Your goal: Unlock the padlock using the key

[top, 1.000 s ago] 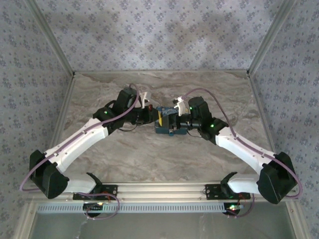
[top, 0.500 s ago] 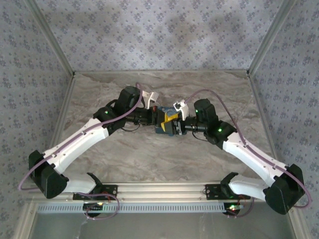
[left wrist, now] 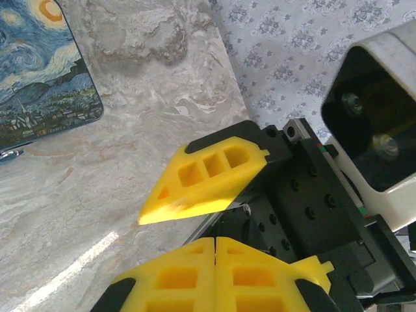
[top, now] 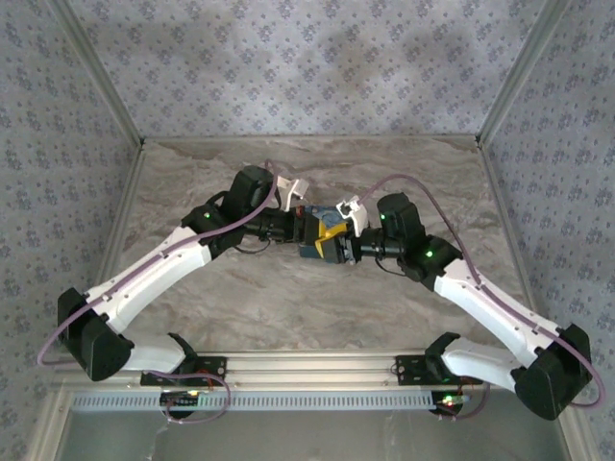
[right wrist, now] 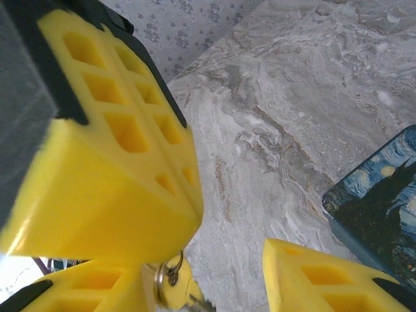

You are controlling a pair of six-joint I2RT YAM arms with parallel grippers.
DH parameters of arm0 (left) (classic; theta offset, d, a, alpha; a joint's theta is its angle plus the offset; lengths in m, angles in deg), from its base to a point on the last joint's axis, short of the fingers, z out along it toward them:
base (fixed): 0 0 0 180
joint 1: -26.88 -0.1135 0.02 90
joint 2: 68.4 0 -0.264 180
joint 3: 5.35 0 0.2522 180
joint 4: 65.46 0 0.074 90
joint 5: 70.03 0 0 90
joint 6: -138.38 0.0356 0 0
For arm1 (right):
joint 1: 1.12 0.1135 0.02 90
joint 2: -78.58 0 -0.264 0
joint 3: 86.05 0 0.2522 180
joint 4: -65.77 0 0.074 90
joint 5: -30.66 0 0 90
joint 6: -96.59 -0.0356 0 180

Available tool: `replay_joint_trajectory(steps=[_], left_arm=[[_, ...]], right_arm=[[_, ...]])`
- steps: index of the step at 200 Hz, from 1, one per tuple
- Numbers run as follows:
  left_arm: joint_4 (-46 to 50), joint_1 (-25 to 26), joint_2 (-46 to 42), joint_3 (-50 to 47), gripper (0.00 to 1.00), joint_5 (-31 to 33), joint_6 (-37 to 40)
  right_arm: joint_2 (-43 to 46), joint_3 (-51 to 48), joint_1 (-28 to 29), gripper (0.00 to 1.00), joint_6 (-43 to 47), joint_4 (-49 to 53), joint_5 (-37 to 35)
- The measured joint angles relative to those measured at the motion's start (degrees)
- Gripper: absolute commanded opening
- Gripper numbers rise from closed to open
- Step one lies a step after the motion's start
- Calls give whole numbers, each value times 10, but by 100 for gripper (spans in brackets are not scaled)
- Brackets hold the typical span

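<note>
over the table point(right wrist: 273, 97), my left claw point(left wrist: 214, 250) is pinched shut, a key ring point(right wrist: 170, 276) hanging just beside its tip; my right claw point(right wrist: 231, 240) stands open, empty, near the blue swirl-printed box point(left wrist: 39, 78), whose inside is hidden.

Robot lab test cell. The left arm point(top: 154, 274) and right arm point(top: 490, 298), white links with black joints, are bolted to an aluminium rail point(top: 317, 363) well behind the left gripper point(left wrist: 214, 250) and right gripper point(right wrist: 208, 260). A purple cable point(top: 399, 178) is routed along the links, and a green status LED point(top: 205, 219) is lit. A marble-print tabletop point(top: 317, 307) lies under both grippers. Beyond them and to either side, floral-print backdrop panels point(top: 307, 67) are framed by bare aluminium posts point(top: 96, 72). It's an enclosed booth with staged surfaces.
</note>
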Motion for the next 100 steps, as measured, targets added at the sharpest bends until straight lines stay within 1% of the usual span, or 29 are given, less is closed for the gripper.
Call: replay_joint_trajectory(steps=[15, 39, 64, 84, 94, 100], left_arm=[[1, 0, 5, 3, 0, -2, 3], [1, 0, 13, 4, 0, -2, 5], [2, 0, 15, 4, 0, -4, 5], [2, 0, 16, 4, 0, -6, 5], [2, 0, 16, 4, 0, -8, 5], [2, 0, 16, 4, 0, -8, 5]], right_arm=[[9, 0, 0, 44, 4, 9, -2], [14, 0, 0, 39, 11, 18, -4], [14, 0, 0, 27, 14, 25, -6], [14, 0, 0, 16, 16, 29, -8], [13, 0, 0, 15, 18, 30, -8], [13, 0, 0, 12, 19, 30, -7]])
